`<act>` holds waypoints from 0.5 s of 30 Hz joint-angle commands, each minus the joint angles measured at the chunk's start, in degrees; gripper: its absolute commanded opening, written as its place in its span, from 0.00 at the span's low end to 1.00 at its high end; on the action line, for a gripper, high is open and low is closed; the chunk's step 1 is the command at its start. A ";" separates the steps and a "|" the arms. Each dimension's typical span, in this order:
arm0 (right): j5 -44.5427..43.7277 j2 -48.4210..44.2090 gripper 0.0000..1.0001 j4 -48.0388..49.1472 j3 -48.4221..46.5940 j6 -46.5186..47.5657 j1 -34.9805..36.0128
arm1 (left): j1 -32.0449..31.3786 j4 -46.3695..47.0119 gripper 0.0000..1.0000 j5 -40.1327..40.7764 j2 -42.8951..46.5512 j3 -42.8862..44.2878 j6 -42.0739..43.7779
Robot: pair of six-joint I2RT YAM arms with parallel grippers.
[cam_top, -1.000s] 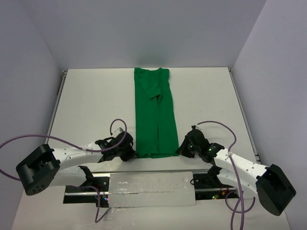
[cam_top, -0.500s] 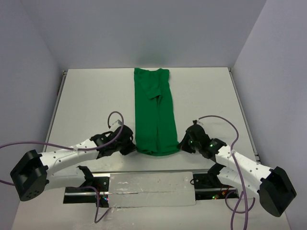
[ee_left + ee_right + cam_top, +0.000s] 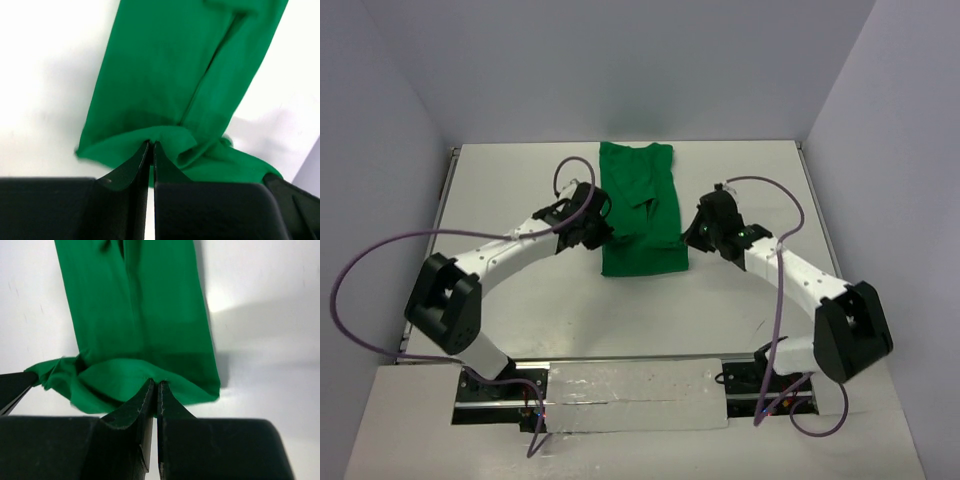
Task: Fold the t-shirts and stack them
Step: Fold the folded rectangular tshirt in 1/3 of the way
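Left gripper (image 3: pixel 151 150) and right gripper (image 3: pixel 154 387) both pinch the near hem corners of the green t-shirt (image 3: pixel 638 210), which looks light and limp and sags between the grips, so corners suit; its collar end lies at the table's (image 3: pixel 520 190) far edge.

We've swung both arms from the near edge of the worktop (image 3: pixel 510 290) out to its middle. The left pincer (image 3: pixel 594 226) and right pincer (image 3: pixel 694 234) went with them, each clamped on a hem corner. The t-shirt (image 3: pixel 640 210) was a long strip reaching almost to the bases. Now it's roughly three quarters of that length, with the hem carried back over the cloth.
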State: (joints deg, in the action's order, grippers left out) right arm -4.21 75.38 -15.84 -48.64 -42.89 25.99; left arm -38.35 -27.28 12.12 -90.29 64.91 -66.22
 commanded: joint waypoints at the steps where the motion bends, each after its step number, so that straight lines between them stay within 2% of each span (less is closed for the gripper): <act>1: 1.14 6.77 0.09 4.03 -7.96 3.47 -2.37 | 3.86 0.46 0.10 -1.23 -5.64 8.73 6.14; 8: 3.94 22.67 0.09 4.59 -20.32 5.62 -5.41 | 9.51 0.40 0.10 -4.37 -18.49 19.63 9.52; 15: 7.39 33.82 0.09 7.75 -29.87 4.67 -7.80 | 13.05 3.63 0.10 -5.89 -29.90 31.10 13.58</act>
State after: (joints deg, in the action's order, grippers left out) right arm 1.20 105.36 -11.22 -72.80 -38.61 19.81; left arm -26.87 -25.89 7.96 -115.77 89.16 -56.20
